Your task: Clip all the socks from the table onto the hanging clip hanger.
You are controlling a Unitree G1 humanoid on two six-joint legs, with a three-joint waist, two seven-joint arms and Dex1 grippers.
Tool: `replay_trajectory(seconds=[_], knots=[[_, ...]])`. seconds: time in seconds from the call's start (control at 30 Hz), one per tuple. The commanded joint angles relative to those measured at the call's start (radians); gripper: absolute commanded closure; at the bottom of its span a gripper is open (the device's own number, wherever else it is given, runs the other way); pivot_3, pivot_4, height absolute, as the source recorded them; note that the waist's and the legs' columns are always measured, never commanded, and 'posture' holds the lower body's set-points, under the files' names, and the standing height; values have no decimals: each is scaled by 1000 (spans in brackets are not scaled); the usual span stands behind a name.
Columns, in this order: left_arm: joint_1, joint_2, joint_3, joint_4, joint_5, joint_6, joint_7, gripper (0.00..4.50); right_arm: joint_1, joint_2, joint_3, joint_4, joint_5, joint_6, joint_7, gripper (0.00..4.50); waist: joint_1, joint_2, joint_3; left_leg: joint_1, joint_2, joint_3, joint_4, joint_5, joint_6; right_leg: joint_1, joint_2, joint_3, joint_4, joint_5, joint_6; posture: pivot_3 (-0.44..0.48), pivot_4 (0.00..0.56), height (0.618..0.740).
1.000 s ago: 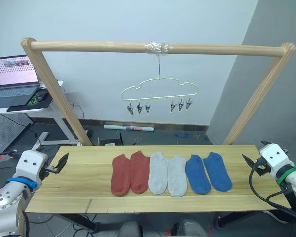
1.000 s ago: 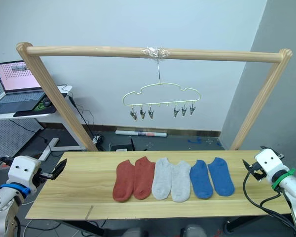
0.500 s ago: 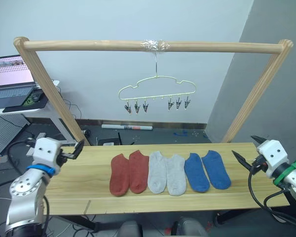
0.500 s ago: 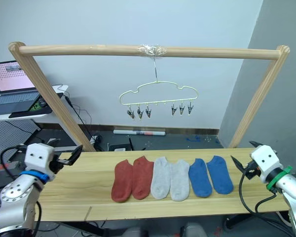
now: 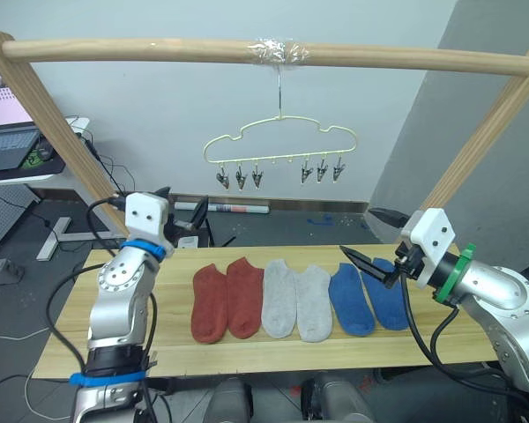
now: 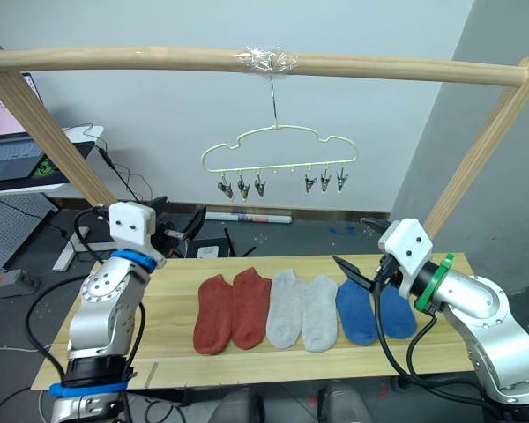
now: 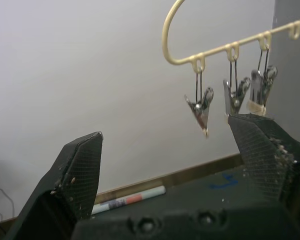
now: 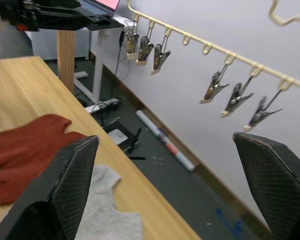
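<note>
Six socks lie flat in a row on the table (image 5: 115, 352), toes toward the near edge: two rust-red socks (image 5: 227, 301) at the robot's left end, two light grey socks (image 5: 297, 302) in the middle, two blue socks (image 5: 368, 297) at the right end. Each pair lies side by side with edges touching, and none is attached to anything. Above and behind the row, the pale yellow clip hanger (image 5: 280, 144) hangs by its hook from a thick wooden rail (image 5: 159, 49), with clear tape wrapped around the rail at the hook. Its six metal clips (image 5: 278, 172) hang in two groups of three, all empty. The left gripper (image 5: 183, 218) is raised above the far left part of the table, well clear of the rust-red pair; its two black fingers stand wide apart and hold nothing, as confirmed in the left wrist view, where the left-hand group of clips shows between them. The right gripper (image 5: 367, 238) hovers over the blue pair, not touching it, pointing toward the row; its fingers are likewise spread wide and empty. A laptop (image 5: 4, 132) sits on a side desk at far left, and a white tube (image 5: 238, 209) lies on the floor by the wall.
</note>
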Motion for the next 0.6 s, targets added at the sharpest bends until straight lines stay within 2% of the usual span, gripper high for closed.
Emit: replay_trajectory(seconds=[0.03, 0.13, 0.4, 0.57, 0.6], knots=[[-43, -27, -5, 16, 6, -39, 36, 30, -44, 12, 12, -39, 20, 32, -9, 0, -2, -2, 13, 0, 0, 2, 0, -1, 1, -1, 0, 2, 0, 0, 1, -207, 203, 740], [-66, -52, -21, 35, 6, -45, 39, 30, -89, 34, 29, -46, 35, 60, -16, 0, -14, -3, 24, -7, 0, 6, 1, -1, 2, -10, 0, 6, 1, 1, 3, -212, 227, 740], [-92, -105, -17, 53, 12, -75, 90, 30, -133, 57, 57, -86, 66, 120, -20, 0, -23, -5, 63, -9, 1, 6, 1, -1, 2, -12, 0, 7, 1, 2, 4, -217, 259, 740], [-99, -111, 3, 71, 25, -108, 148, 30, -142, 52, 51, -82, 73, 133, -10, 0, -24, -6, 72, -12, 1, 7, 2, -1, 2, -14, 0, 7, 1, 2, 4, -218, 266, 740], [-99, -111, 3, 75, 24, -115, 148, 207, -144, 52, 50, -82, 74, 136, -10, 0, -24, -6, 74, -12, 1, 7, 2, -1, 2, -15, 0, 7, 1, 2, 4, -218, 266, 740]])
